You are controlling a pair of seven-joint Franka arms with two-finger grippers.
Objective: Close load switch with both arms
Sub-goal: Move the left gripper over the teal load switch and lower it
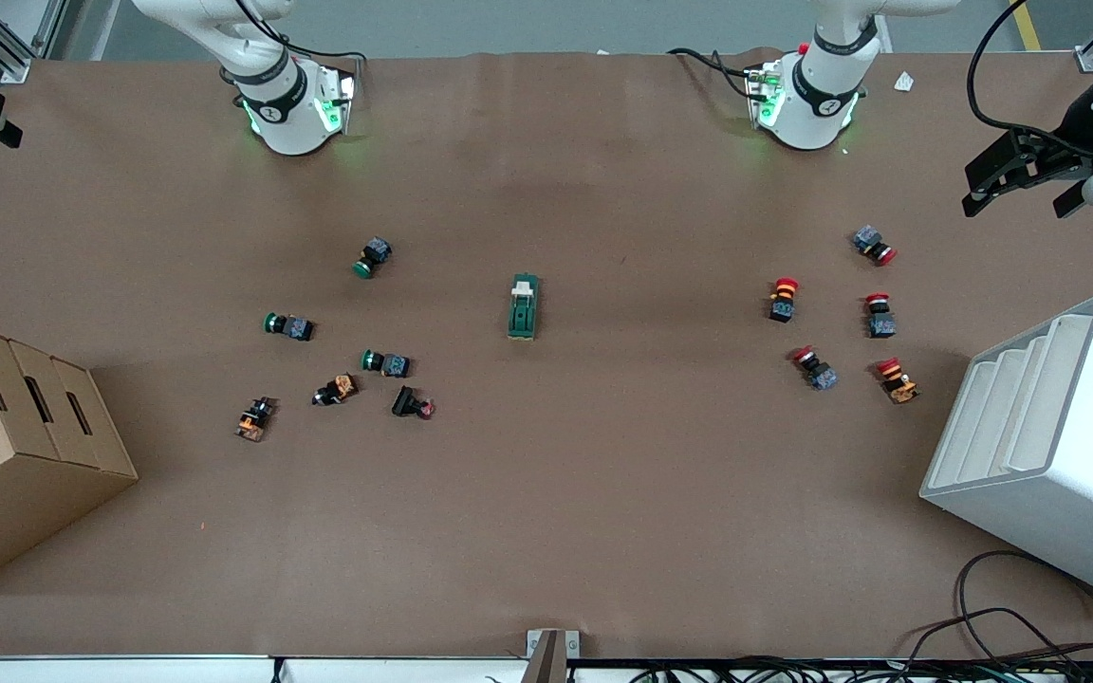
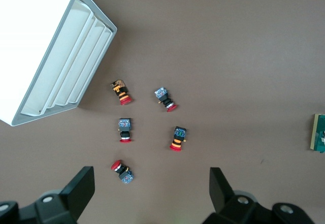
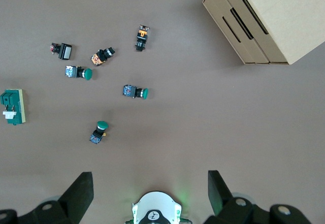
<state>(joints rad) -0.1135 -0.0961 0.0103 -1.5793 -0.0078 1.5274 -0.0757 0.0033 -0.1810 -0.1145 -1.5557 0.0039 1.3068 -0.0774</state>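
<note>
Whole load switch [image 2: 320, 133] visible | left gripper [image 2: 152, 193] open | right gripper [image 3: 147, 193] open

Brown table [image 1: 603, 512], cardboard box [image 1: 6, 446], white rack [image 1: 1068, 446], grey floor.

Illumination: even, diffuse, overhead; all three views bright. Brown table cover [image 1: 546, 493] matte, no glare. Shadows soft and short: faint patch beside cardboard box [image 1: 15, 455], another beside white rack [image 1: 1049, 446]. Green glow from arm bases [image 1: 295, 114] spills onto cover close by. White rack near overexposure in left wrist view, ribs still readable. Focus sharp on table surface; left gripper [image 2: 150, 193] fingers in wrist-view foreground slightly soft. Small parts lack fine detail in front view.
</note>
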